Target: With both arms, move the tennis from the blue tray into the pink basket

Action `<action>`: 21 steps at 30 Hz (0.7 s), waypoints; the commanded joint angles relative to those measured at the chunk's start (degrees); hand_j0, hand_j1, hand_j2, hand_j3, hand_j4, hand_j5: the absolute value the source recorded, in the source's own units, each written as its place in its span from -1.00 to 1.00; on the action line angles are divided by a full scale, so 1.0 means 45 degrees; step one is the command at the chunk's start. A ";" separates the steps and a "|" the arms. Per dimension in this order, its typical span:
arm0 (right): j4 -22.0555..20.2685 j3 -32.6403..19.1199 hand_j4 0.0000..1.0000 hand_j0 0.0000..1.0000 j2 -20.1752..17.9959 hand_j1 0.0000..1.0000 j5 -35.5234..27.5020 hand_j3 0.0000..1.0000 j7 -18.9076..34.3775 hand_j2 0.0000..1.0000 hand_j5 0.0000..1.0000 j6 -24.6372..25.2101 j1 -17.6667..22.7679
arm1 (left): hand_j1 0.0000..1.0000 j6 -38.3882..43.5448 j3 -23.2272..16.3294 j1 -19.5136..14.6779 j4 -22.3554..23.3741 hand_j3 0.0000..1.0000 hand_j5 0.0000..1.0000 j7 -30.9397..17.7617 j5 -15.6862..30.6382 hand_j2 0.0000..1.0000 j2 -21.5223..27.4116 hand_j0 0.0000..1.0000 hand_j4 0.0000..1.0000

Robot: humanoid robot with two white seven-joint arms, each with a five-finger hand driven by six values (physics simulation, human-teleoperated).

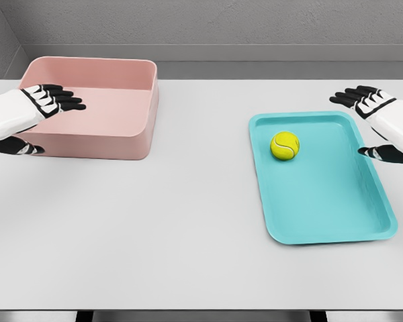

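Round yellow tennis ball [285, 145] lying in blue tray [322, 208]. Left hand [50, 100] and right hand [369, 102] spread, holding nothing.

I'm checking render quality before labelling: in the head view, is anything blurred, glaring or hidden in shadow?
Head view: sharp all over, no glare; light is soft and even; the yellow tennis ball casts only a faint shadow on the shallow blue plastic tray; the pink rectangular basket throws a thin soft shadow on the white table.

A yellow-green tennis ball [285, 145] lies in a turquoise tray [322, 215], beside a plain pink basket [121, 137] on the pale grey worktop [188, 235].
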 commanded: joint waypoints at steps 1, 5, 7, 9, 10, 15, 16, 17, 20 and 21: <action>-0.0006 -0.0001 1.00 1.00 -0.0018 1.00 -0.0043 1.00 -0.0007 1.00 1.00 -0.0009 0.0000 | 1.00 0.0011 -0.0025 0.0000 -0.0060 1.00 1.00 0.0006 0.0086 1.00 0.0018 1.00 1.00; 0.0013 0.0018 1.00 1.00 0.0060 1.00 -0.0063 1.00 -0.0027 1.00 1.00 0.0108 -0.0175 | 1.00 0.0011 -0.0025 0.0000 -0.0060 1.00 1.00 0.0006 0.0066 1.00 -0.0001 1.00 1.00; 0.0014 0.0252 1.00 1.00 0.0216 1.00 -0.0082 1.00 -0.0007 1.00 1.00 0.0206 -0.0449 | 1.00 0.0011 -0.0005 0.0000 -0.0040 1.00 1.00 0.0006 0.0066 1.00 -0.0001 1.00 1.00; 0.0033 0.1267 1.00 1.00 0.0509 1.00 -0.0102 1.00 0.2120 1.00 1.00 0.0654 -0.1561 | 1.00 0.0011 -0.0025 0.0000 -0.0021 1.00 1.00 0.0006 0.0066 1.00 -0.0001 1.00 1.00; 0.0033 0.2029 1.00 1.00 0.0704 1.00 -0.0102 1.00 0.2473 1.00 1.00 0.1318 -0.2303 | 1.00 0.0011 -0.0005 0.0000 -0.0021 1.00 1.00 0.0006 0.0066 1.00 -0.0001 1.00 1.00; 0.0072 0.4880 1.00 1.00 0.1758 1.00 -0.0122 1.00 0.4797 1.00 1.00 0.4111 -0.5038 | 1.00 0.0011 -0.0025 0.0020 -0.0021 1.00 1.00 0.0006 0.0066 1.00 -0.0001 1.00 1.00; 0.0111 0.5583 1.00 1.00 0.1915 1.00 -0.0122 1.00 0.5130 1.00 1.00 0.4658 -0.5643 | 1.00 0.0011 -0.0025 0.0020 -0.0001 1.00 1.00 0.0006 0.0066 1.00 -0.0001 1.00 1.00; 0.0208 0.6033 1.00 1.00 0.2208 1.00 -0.0122 1.00 0.5441 1.00 1.00 0.5244 -0.6034 | 1.00 0.0011 -0.0025 0.0020 -0.0001 1.00 1.00 0.0006 0.0066 1.00 -0.0001 1.00 1.00; 0.0424 0.6658 1.00 1.00 0.2677 1.00 -0.0161 1.00 0.6652 1.00 1.00 0.6807 -0.6894 | 1.00 0.0011 -0.0025 0.0020 -0.0021 1.00 1.00 0.0006 0.0066 1.00 -0.0001 1.00 1.00; 0.0463 0.6873 1.00 1.00 0.2716 1.00 -0.0161 1.00 0.6907 1.00 1.00 0.7080 -0.7206 | 1.00 0.0011 -0.0025 0.0020 -0.0021 1.00 1.00 0.0006 0.0066 1.00 -0.0001 1.00 1.00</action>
